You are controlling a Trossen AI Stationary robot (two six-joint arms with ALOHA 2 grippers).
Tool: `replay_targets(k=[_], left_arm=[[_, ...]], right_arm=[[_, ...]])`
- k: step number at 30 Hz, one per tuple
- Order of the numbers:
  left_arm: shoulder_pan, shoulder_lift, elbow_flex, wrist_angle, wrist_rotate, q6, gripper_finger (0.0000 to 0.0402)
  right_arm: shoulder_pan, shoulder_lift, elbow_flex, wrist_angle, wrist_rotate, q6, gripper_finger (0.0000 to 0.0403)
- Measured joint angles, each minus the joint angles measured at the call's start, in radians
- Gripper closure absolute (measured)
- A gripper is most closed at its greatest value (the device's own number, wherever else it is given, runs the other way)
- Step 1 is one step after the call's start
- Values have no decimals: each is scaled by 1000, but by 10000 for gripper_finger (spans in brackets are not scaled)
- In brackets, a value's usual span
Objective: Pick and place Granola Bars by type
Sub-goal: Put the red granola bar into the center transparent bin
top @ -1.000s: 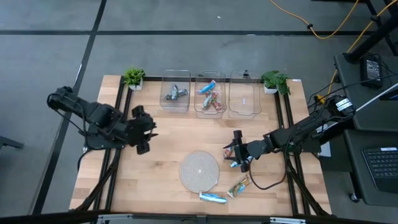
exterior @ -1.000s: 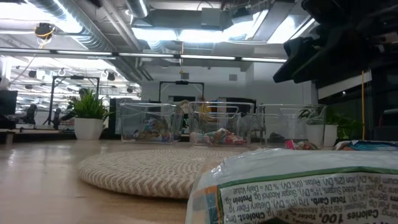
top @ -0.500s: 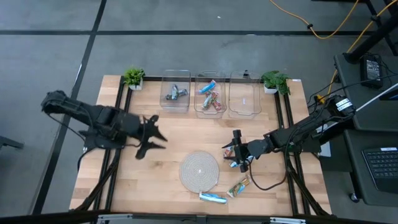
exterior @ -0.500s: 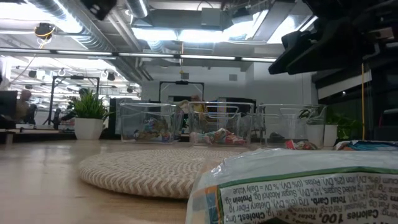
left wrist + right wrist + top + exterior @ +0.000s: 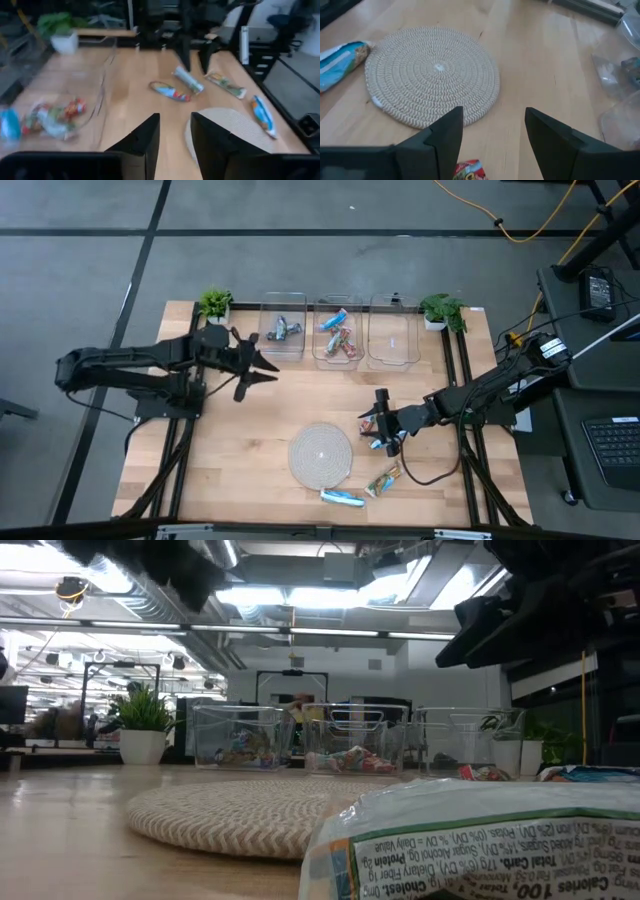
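A: Wooden desk (image 5: pixel 270 395), grey floor around it. Three clear bins along the far edge, a potted plant (image 5: pixel 214 304) at each end. List the arms.

B: Left arm: stretched across from the desk's left side, left gripper (image 5: pixel 262 364) held above the wood just in front of the left bin (image 5: pixel 281 328), pointing right, across the desk. Right arm: reaching in from the right side, right gripper (image 5: pixel 381 420) low over the desk, just right of the round woven mat (image 5: pixel 321 453).

A: Anything unclear?

B: Low view is half blocked by a wrapper (image 5: pixel 480 840) pressed close to the lens; both arms show there only as dark shapes overhead. Left wrist view is blurred.

A: Fingers?

B: Left fingers (image 5: pixel 145 142) slightly apart, nothing between them. Right fingers (image 5: pixel 445 135) spread wide, holding nothing; a red-wrapped bar (image 5: pixel 468 170) lies on the desk below them, cut off by the frame. They do not touch it.

A: Granola bars?

B: Grey-blue ones (image 5: pixel 281 330) in the left bin. Blue and multicoloured ones (image 5: pixel 339 335) in the middle bin. Right bin (image 5: pixel 392 332) looks bare. Loose on the desk: a blue bar (image 5: pixel 342 498) at the mat's near edge, a green-orange bar (image 5: pixel 384 478) just right of it.
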Motion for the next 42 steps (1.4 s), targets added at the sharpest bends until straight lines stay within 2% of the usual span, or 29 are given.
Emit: replay_targets(k=[9, 12, 15, 21, 27, 35, 37, 42], left_arm=[[12, -219, -414, 342, 4, -121, 311], [12, -314, -514, 440, 2, -151, 311], [12, -411, -580, 458, 0, -168, 310], [12, -566, -622, 411, -5, -150, 312], [12, -642, -622, 397, -3, -139, 311], [14, -738, -622, 395, 106, -119, 311], [14, -770, -622, 398, 76, -103, 313], [14, -820, -622, 397, -97, -67, 319]], right_arm=[[0, 0, 0, -90, 0, 54, 187], [0, 0, 0, -89, 0, 54, 187], [0, 0, 0, -89, 0, 53, 187], [0, 0, 0, -89, 0, 55, 187], [0, 0, 0, -89, 0, 83, 187], [0, 0, 0, -90, 0, 107, 187], [0, 0, 0, -92, 0, 106, 187], [0, 0, 0, -95, 0, 105, 187]])
